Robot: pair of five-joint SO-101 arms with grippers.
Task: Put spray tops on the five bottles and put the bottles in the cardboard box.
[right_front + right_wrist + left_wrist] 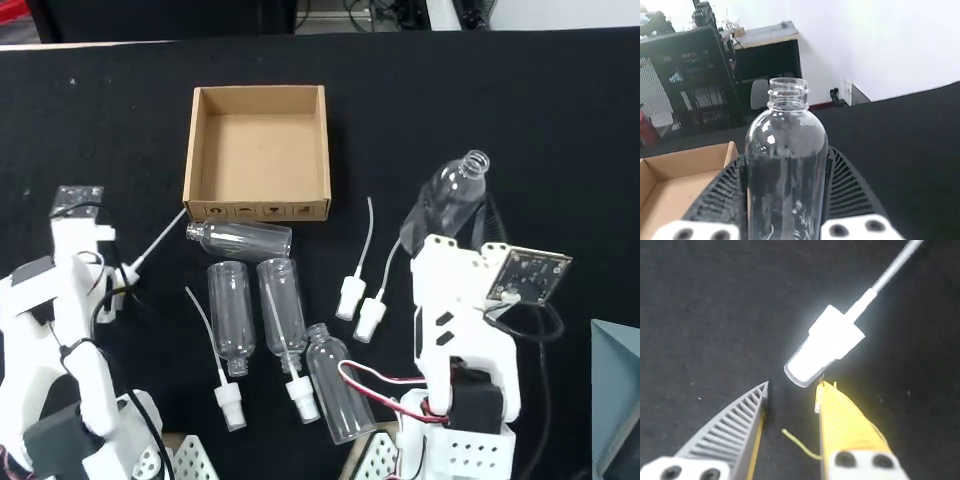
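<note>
Right claw: clamped on the bottle, held above the surface's right side, neck free.
Left claw: open, spray top just ahead, near the left edge.
Handling: likely light, slick; pinch its thick head.

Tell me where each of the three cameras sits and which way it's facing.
High view: fixed above the table, looking down on the cardboard box and loose bottles; the left arm and right arm show.
Left wrist view: on the left arm's wrist, pointing down at a spray top; the open left gripper shows.
Right wrist view: on the right wrist, looking across the table toward a white wall; the right gripper clamps a bottle.
Shared: high and right wrist views both show that bottle and the cardboard box.
</note>
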